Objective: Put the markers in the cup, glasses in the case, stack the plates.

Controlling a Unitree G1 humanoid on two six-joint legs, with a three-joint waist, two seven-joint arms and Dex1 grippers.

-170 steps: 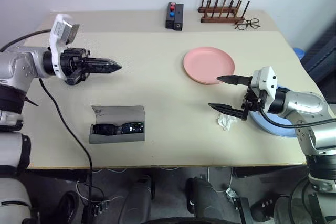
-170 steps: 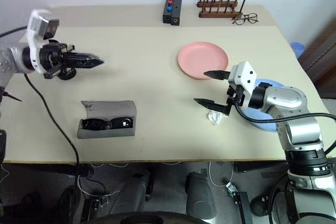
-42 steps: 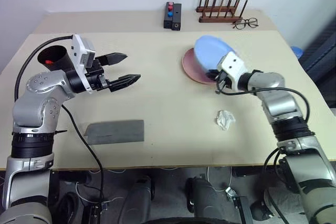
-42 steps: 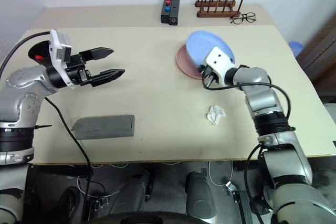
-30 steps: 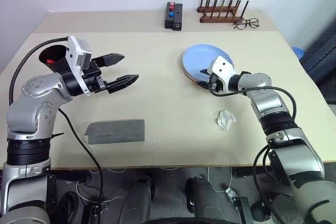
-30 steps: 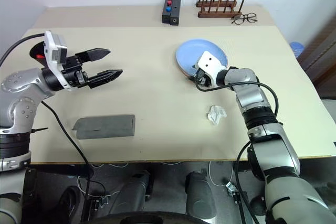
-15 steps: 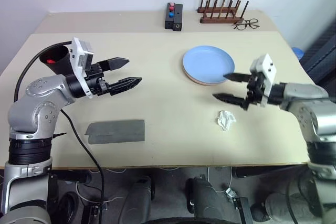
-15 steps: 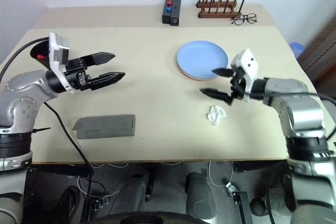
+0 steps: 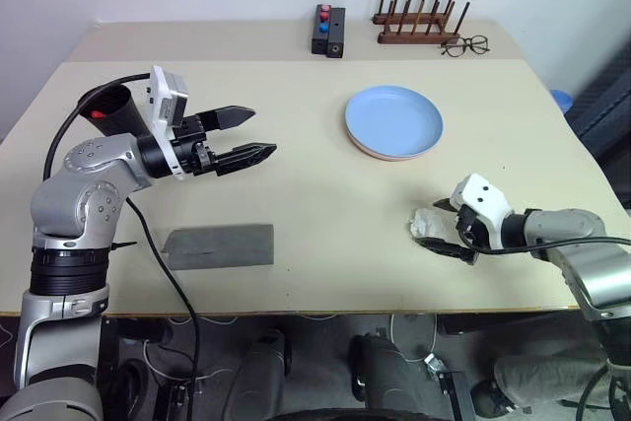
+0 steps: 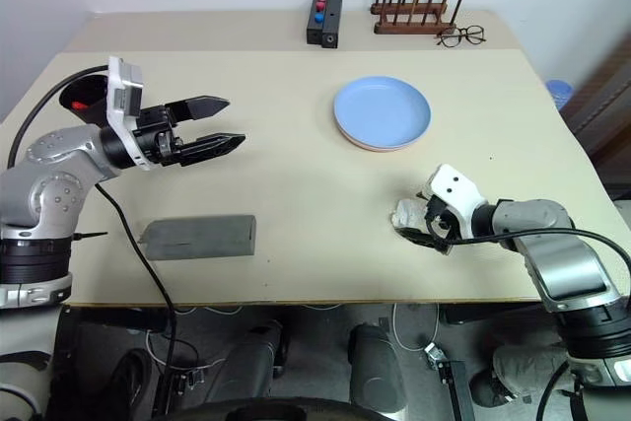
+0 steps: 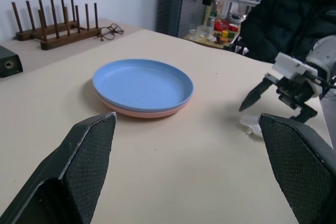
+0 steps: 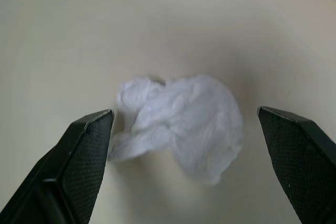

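The light blue plate [image 9: 393, 119] lies stacked on the pink plate [image 9: 367, 151], of which a thin rim shows, at the table's right middle. A flat grey case [image 9: 219, 245] lies with its flap down near the front left; the glasses are hidden. At the far left stands the black cup [image 9: 110, 105], something red showing in its mouth; the markers cannot be made out otherwise. My left gripper [image 9: 262, 131] hovers open and empty beside the cup, pointing right. My right gripper [image 9: 432, 228] is low at the front right, open, its fingers [image 12: 89, 148] on either side of a crumpled white tissue [image 12: 181, 121].
A black box [image 9: 327, 30] with red and blue buttons, a wooden peg rack [image 9: 419, 23] and wire-framed spectacles [image 9: 464, 44] sit along the table's far edge. A person in dark clothes [image 11: 281, 17] is beyond the right side of the table.
My right gripper let go of the blue plate, now flat on the pink one, opened wide and drew back and down to the tissue. The left arm barely moved.
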